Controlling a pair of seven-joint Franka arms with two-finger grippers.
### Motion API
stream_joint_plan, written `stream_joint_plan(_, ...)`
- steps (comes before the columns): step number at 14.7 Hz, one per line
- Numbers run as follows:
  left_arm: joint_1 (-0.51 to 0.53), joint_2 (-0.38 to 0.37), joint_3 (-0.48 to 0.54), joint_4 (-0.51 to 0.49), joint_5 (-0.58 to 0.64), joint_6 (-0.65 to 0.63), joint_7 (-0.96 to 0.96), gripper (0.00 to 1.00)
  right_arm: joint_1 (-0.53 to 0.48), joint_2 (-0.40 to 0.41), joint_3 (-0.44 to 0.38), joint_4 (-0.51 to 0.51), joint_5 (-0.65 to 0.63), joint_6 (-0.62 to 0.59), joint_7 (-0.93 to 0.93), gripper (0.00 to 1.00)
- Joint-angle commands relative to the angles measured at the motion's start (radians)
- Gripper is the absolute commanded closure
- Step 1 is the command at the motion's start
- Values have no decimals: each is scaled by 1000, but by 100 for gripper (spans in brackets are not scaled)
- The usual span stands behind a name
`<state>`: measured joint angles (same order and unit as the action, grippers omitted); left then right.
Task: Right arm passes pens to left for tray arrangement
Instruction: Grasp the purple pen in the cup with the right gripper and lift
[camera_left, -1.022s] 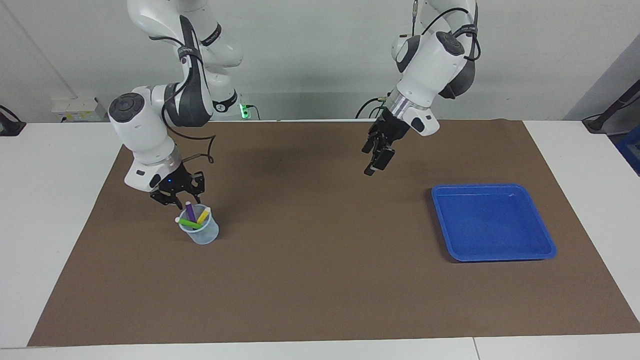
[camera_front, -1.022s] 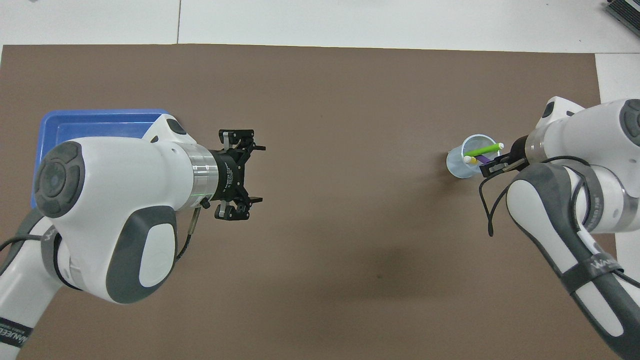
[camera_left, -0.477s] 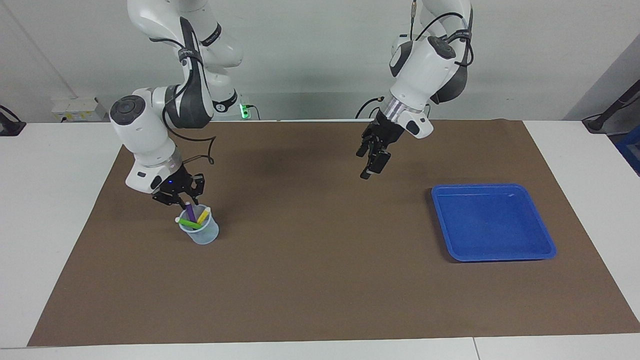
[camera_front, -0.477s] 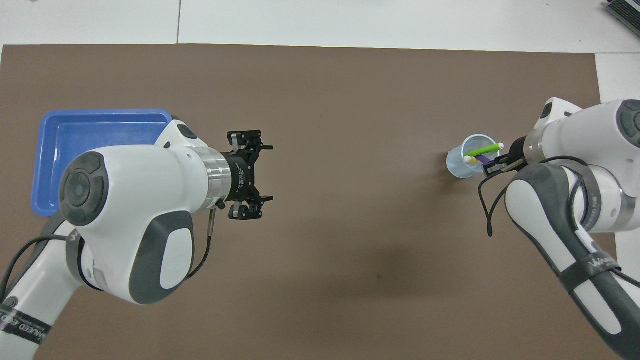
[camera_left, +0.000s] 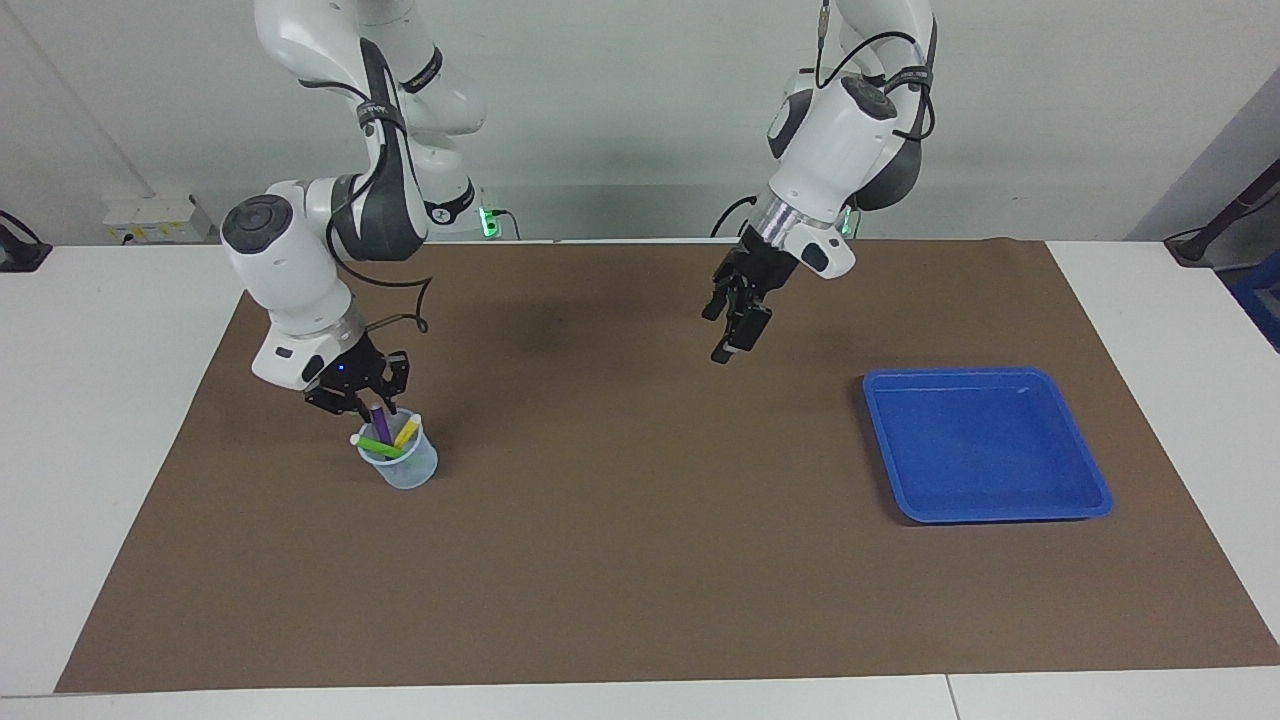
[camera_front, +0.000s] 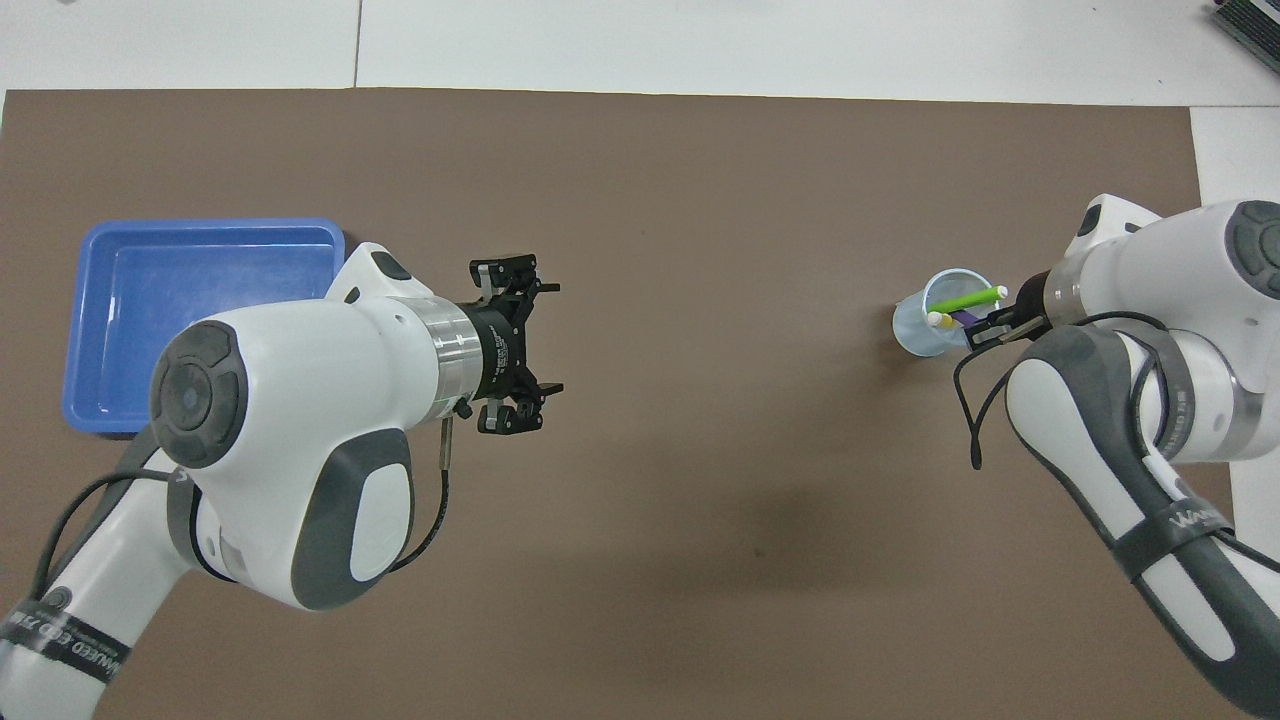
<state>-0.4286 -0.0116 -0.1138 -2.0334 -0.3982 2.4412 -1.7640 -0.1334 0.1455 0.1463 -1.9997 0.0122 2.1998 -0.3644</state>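
Two white robot arms worked over a brown mat (camera_left: 640, 560) on a white table (camera_left: 110, 420).

A small clear cup (camera_left: 405, 465) stood on the mat toward the right arm's end of the table. Three pens stood in it, cap ends up or out over the rim. The purple pen (camera_left: 379, 419) stood nearly upright. The green pen (camera_left: 376, 445) lay tilted low across the cup's mouth. The yellow pen (camera_left: 407, 431) leaned beside the purple one.

The right gripper (camera_left: 372, 403) was down at the mouth of the cup. Its fingers were closing in around the top of the purple pen, but they did not yet grip it. The pen's lower end was in the cup.

The left gripper (camera_left: 722, 340) hung in the air over bare mat near the middle of the table, waiting. Its fingers stood wide apart and held nothing.

The blue tray (camera_left: 1090, 480) lay flat on the mat toward the left arm's end of the table, well apart from the cup. No pen was in it.
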Motion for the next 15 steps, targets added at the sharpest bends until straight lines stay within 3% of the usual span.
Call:
stream_joint_plan(1, -26, 2, 13, -22, -18, 53, -28, 0, -6, 2, 1, -10, -12, 24, -22, 73)
stream_joint_plan(5, -24, 1, 14, -33, -18, 51, -22, 0, -8, 3, 1, -7, -12, 23, -24, 93)
stream_joint_plan(8, -36, 2, 14, -33, -18, 55, -23, 0, -12, 6, 1, 19, -11, -12, -25, 94)
stream_joint_plan(15, -59, 21, 13, 10, -16, 47, -76, 0, -20, -58, 1, 206, 8, -335, -15, 94)
